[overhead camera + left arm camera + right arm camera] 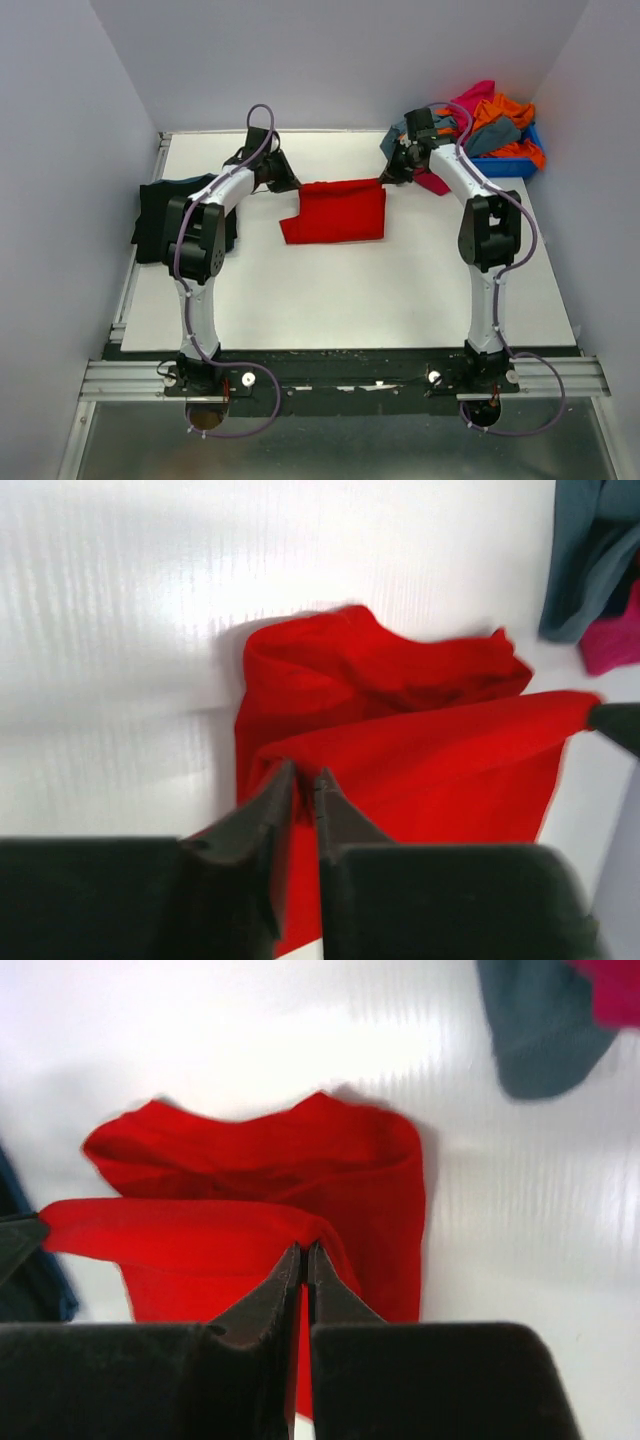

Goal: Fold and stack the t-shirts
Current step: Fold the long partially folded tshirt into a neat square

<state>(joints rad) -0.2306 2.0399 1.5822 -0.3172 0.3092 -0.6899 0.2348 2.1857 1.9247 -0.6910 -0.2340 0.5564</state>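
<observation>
Left gripper (287,182) and right gripper (392,174) each clamp the far hem of the red shirt (335,215), mid-fold at the middle of the table (350,300).
By my reading, a black shirt (152,215) lies set aside at the left, the red one is half folded, and the heap (490,120) in the bin (515,166) is not yet begun. The wrist views show the jaws closed on the raised hem, with a rumpled layer beneath. Only the top view shows the bin and the whole heap.
</observation>
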